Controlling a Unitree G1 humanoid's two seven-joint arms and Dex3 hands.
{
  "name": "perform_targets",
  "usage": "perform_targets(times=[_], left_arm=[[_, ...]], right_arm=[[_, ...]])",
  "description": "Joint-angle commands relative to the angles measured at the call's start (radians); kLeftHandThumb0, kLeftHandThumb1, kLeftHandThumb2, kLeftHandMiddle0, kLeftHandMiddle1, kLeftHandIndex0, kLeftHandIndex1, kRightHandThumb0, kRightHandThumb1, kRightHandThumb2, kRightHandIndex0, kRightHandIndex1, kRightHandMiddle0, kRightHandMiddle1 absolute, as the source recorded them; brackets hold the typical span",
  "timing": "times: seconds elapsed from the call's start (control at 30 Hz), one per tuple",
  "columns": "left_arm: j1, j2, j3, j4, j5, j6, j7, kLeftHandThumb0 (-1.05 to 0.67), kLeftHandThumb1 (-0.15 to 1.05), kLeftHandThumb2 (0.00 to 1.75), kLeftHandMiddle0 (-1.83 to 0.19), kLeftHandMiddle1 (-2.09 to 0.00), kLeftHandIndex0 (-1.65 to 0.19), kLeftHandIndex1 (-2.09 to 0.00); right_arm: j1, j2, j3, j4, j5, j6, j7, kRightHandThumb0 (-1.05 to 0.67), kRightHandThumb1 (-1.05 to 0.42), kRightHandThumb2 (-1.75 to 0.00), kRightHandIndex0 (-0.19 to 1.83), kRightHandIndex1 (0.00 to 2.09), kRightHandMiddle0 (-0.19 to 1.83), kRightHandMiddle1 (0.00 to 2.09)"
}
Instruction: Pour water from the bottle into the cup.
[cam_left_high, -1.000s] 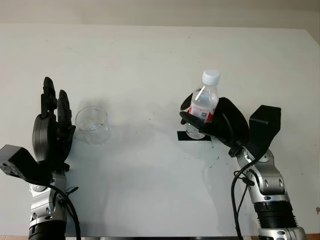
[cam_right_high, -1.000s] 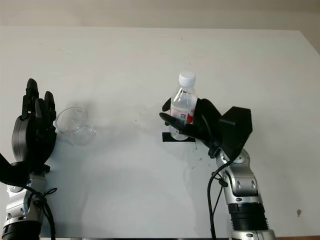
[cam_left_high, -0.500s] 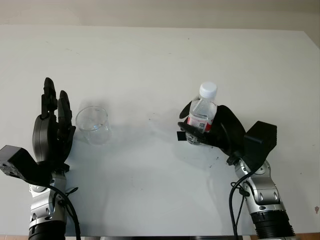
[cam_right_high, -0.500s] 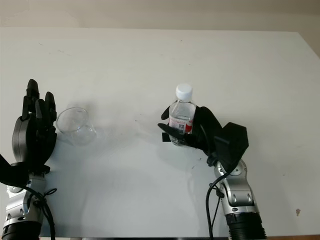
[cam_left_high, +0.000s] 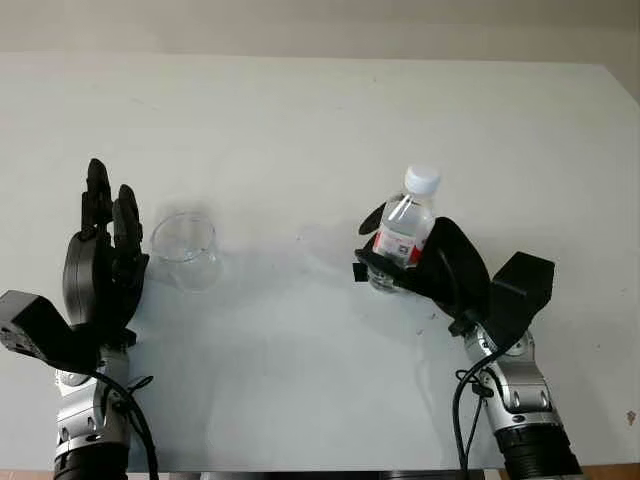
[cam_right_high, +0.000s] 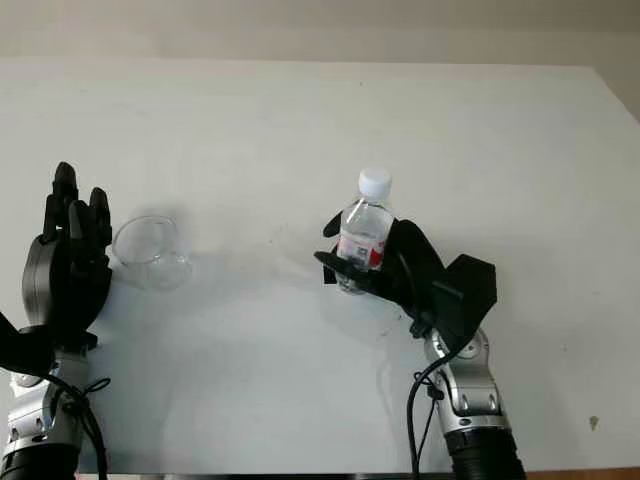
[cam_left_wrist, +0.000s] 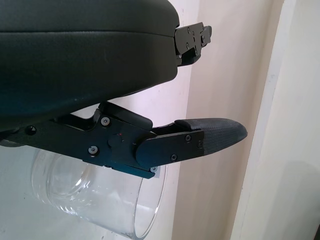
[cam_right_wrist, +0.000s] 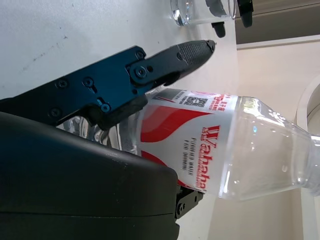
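One white table (cam_left_high: 300, 120) bears cup (cam_left_high: 186, 250); right hand (cam_left_high: 440, 270) fingers clasp bottle (cam_left_high: 405, 228); left hand (cam_left_high: 100, 270) open.

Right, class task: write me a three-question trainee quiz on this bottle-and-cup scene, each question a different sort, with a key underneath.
1. True or false: the bottle has its white cap on.
2. Which hand grips the bottle? A) the left hand B) the right hand C) neither
3. Fill in: the clear cup stands on the table right beside the open ____ hand.

Key:
1. True; the bottle is nearly upright, leaning slightly, and no pouring has begun.
2. B; its fingers wrap the labelled lower part.
3. Left; that hand holds nothing.
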Motion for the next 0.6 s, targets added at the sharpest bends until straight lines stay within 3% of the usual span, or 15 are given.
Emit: perform_targets(times=[0.0, 0.33, 0.53, 0.57], left_arm=[[0.023, 0.004, 0.004, 0.0, -0.002, 0.004, 0.0, -0.71, 1.05, 0.54, 0.16, -0.05, 0.18, -0.05], [0.019, 0.011, 0.006, 0.017, 0.003, -0.014, -0.011, -0.71, 1.05, 0.56, 0.16, -0.05, 0.18, -0.05], [0.014, 0.011, 0.007, 0.028, 0.0, -0.023, -0.013, -0.7, 1.05, 0.56, 0.16, -0.05, 0.18, -0.05], [0.012, 0.01, 0.009, 0.031, 0.0, -0.024, -0.011, -0.7, 1.05, 0.56, 0.16, -0.05, 0.18, -0.05]], right_arm=[[0.033, 0.009, 0.003, 0.022, 0.0, -0.008, 0.004, -0.52, -1.05, -0.1, 0.27, 1.81, 0.17, 1.65], [0.037, 0.014, -0.008, 0.041, 0.032, -0.03, 0.033, -0.52, -1.04, -0.06, 0.14, 1.75, 0.12, 1.51], [0.03, 0.009, -0.012, 0.083, 0.034, -0.115, 0.063, -0.54, -1.03, -0.05, 0.11, 1.57, 0.12, 1.32], [0.031, 0.006, -0.012, 0.081, 0.034, -0.123, 0.067, -0.54, -1.02, -0.05, 0.08, 1.46, 0.11, 1.23]])
